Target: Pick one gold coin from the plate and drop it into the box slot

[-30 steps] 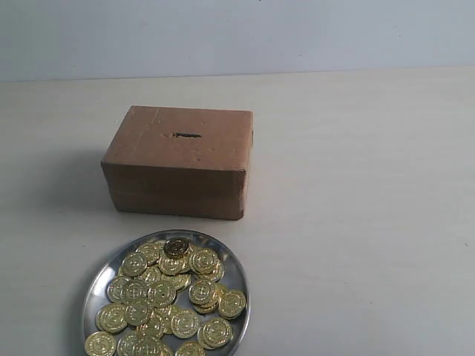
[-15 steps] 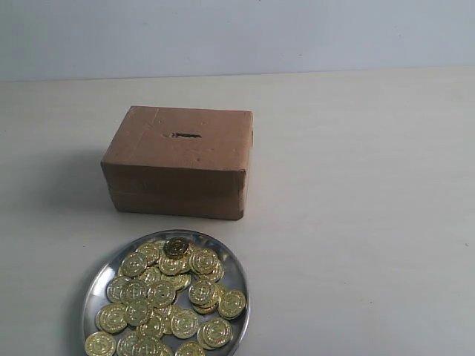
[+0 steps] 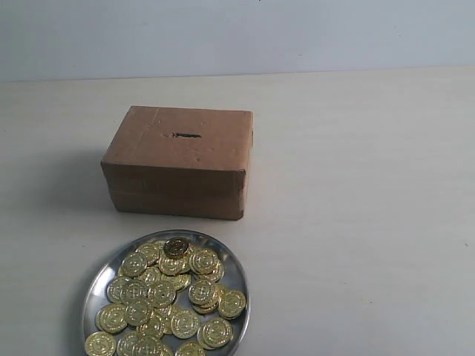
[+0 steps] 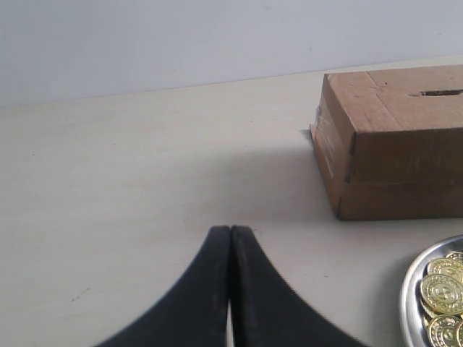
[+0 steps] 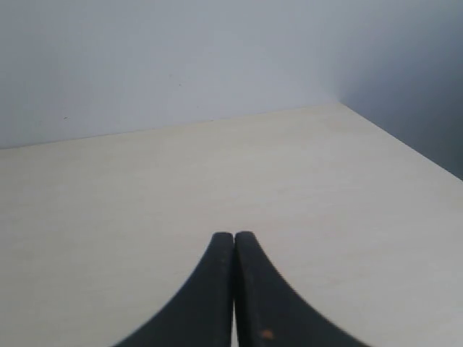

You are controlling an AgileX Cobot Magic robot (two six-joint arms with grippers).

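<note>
A round silver plate (image 3: 239,276) heaped with several gold coins (image 3: 162,293) sits near the front of the table. Behind it stands the brown cardboard box (image 3: 178,174), its dark slot (image 3: 187,136) cut in the top face. Neither arm shows in the exterior view. In the left wrist view my left gripper (image 4: 230,230) is shut with nothing in it, over bare table; the box (image 4: 394,152), its slot (image 4: 441,92) and the plate's rim (image 4: 409,285) lie off to one side. My right gripper (image 5: 234,236) is shut and empty above bare table.
A pale wall (image 3: 237,33) rises behind the light table (image 3: 356,222). In the right wrist view the table's edge and corner (image 5: 347,107) show ahead of the gripper.
</note>
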